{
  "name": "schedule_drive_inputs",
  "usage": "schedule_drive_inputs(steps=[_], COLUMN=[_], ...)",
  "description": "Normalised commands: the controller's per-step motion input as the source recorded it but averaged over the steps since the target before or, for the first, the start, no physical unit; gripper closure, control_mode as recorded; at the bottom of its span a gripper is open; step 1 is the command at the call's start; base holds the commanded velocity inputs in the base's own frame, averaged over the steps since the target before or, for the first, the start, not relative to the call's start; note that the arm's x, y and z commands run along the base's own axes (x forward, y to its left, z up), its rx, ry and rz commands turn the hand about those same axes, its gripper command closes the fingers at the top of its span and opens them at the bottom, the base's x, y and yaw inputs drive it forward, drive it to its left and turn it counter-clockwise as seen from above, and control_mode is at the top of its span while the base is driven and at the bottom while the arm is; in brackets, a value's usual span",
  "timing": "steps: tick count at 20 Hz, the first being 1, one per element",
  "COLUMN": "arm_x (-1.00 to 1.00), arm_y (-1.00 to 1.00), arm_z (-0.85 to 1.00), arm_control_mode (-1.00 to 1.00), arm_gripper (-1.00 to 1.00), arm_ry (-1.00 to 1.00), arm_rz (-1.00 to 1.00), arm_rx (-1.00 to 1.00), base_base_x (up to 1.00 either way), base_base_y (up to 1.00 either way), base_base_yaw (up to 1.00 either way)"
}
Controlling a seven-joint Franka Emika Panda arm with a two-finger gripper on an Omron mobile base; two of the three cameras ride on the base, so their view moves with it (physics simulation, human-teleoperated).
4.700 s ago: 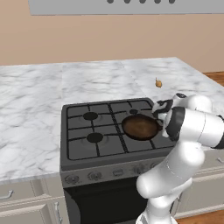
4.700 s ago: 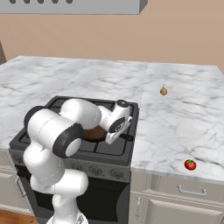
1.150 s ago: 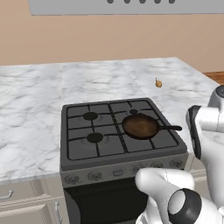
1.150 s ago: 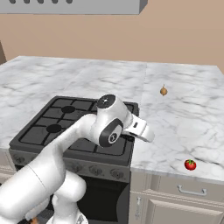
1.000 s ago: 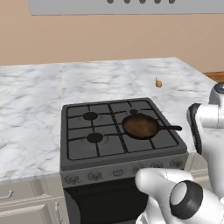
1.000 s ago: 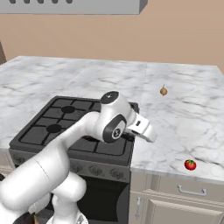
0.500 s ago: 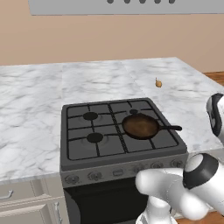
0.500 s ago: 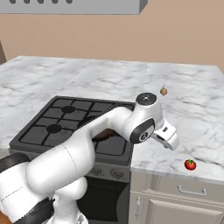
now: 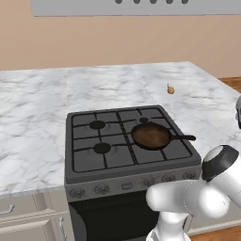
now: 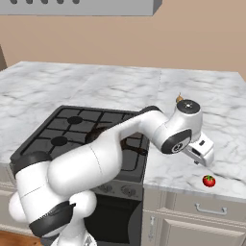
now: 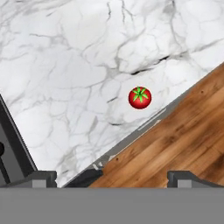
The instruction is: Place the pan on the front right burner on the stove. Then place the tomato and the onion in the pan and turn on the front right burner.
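The dark pan (image 9: pixel 151 135) rests on the stove (image 9: pixel 122 175) over the front right burner, whose cap is hidden beneath it; the handle points right. On the counter near its front edge lies the red tomato (image 10: pixel 208 180), which the hand view has just above centre (image 11: pixel 140 97). The tan onion (image 9: pixel 170 89) sits further back on the counter (image 10: pixel 179 98). My gripper (image 10: pixel 201 154) hovers above the counter, up and left of the tomato. It is open (image 11: pixel 113 177), with nothing between its fingers.
Marble counter (image 9: pixel 33 117) runs on both sides of the stove. A row of knobs (image 9: pixel 127 185) lines the stove front. The counter's front edge and wooden floor (image 11: pixel 175 144) lie just past the tomato. Drawers (image 10: pixel 206 209) sit below.
The arm has swung right, off the stove and out over the counter to just above the tomato. The pan stays on the burner. The jaws remain open.
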Motion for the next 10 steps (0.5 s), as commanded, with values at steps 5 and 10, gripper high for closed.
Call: schedule_drive_inputs(steps=[5,10], arm_x=[-0.11,-0.03], arm_y=[-0.01,0.00], arm_z=[-0.35,-0.48], arm_control_mode=[-1.00,-1.00], arm_gripper=[-1.00,-1.00], arm_ry=[0.00,0.00], arm_rz=[0.00,0.00], arm_rx=[0.00,-0.02], base_base_x=[0.00,0.00], base_base_y=[0.00,0.00], base_base_yaw=[0.00,0.00])
